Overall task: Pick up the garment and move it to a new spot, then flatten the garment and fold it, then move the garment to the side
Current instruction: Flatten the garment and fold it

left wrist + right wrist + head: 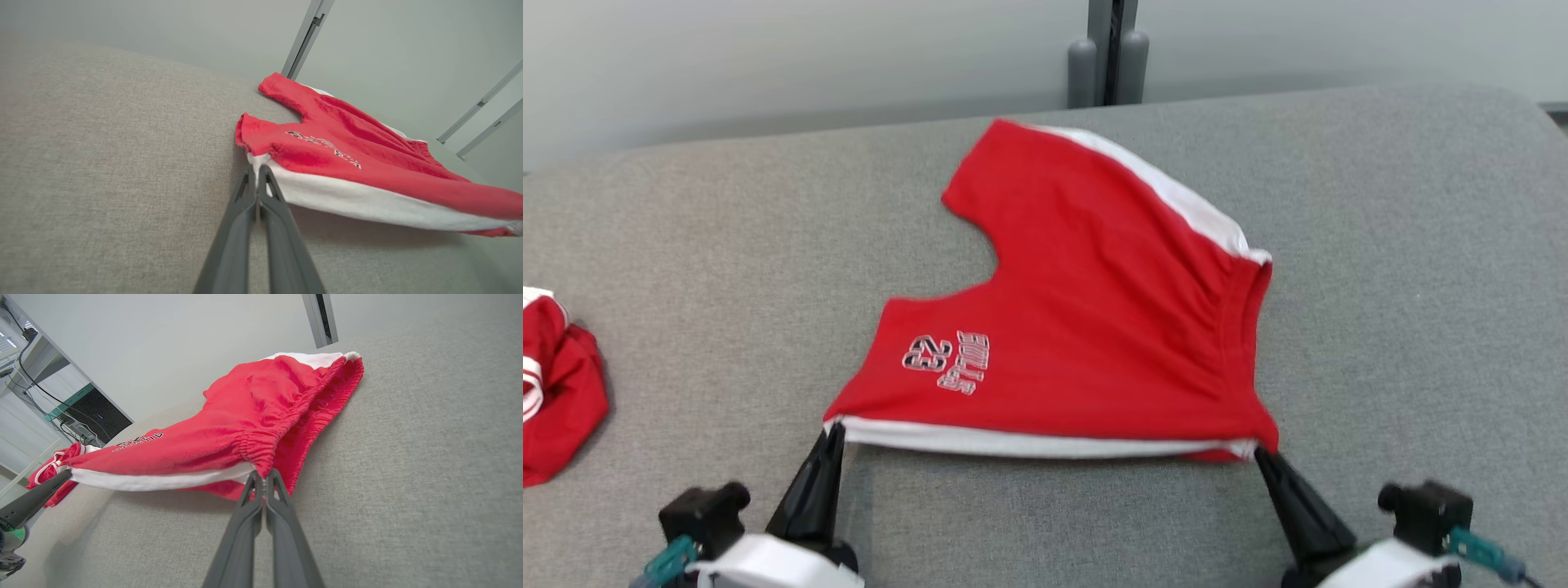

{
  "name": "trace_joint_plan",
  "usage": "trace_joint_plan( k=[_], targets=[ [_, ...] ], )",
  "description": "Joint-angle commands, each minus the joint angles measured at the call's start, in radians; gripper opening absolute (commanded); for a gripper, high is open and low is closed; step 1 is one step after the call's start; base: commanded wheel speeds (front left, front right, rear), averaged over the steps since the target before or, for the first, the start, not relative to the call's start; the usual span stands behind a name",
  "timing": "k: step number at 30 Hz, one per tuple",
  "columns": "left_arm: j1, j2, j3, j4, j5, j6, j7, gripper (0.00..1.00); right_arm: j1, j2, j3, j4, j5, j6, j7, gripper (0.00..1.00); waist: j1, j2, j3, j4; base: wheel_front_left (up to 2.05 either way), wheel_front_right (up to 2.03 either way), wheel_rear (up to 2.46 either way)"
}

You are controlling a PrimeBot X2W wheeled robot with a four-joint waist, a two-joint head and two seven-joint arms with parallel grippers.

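- The garment [1078, 327] — red shorts with white side trim and a printed number — sits mid-tabletop [1380, 269]. Its far leg and most of the waistband rest on the grey cloth, and its near edge is raised just off the surface.
- The left gripper [832, 437] has its jaws pinched tight on the near leg-hem corner.
- The right gripper [1262, 456] has its jaws closed the same way on the near waistband corner, and the white edge runs taut between the two.
- Judging from this, the step in hand is the spread-out: laying the shorts flat ahead of the fold.
- To do it well, hold both corners at one height with equal tension, so the edge comes down straight rather than slanted.
- Draw toward the robot low and slowly. The trailing cloth should then drag on the surface and smooth itself, while a high lift would likely let it bunch.
- The gathered waistband on the right looks thick — a pinch there may slip, so watch it.
- Steer clear of the second red garment [556, 384] at the left edge, which lies well apart.
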Motion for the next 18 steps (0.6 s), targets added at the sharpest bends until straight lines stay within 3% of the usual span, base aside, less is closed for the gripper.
trace_joint_plan(
  k=[1, 11, 18],
  targets=[
    [0.056, 0.023, 0.011, -0.058, -0.003, 0.017, 0.006, 0.0, 0.068, -0.005, -0.015, -0.033, -0.021, 0.0, -0.005, 0.0, 0.0, 0.0, -0.042, 0.012, 0.0, 0.0, 0.0],
    [0.234, 0.073, 0.026, -0.336, -0.007, 0.112, 0.104, 0.0, 0.273, 0.002, -0.069, -0.183, -0.097, 0.0, 0.052, 0.0, 0.0, 0.0, -0.085, 0.009, 0.0, 0.0, 0.0],
    [0.196, 0.088, 0.033, -0.424, 0.007, 0.152, 0.146, 0.0, 0.276, 0.06, -0.165, -0.251, -0.18, 0.0, 0.095, 0.0, 0.0, 0.0, -0.046, -0.006, 0.0, 0.0, 0.0]
  ],
)
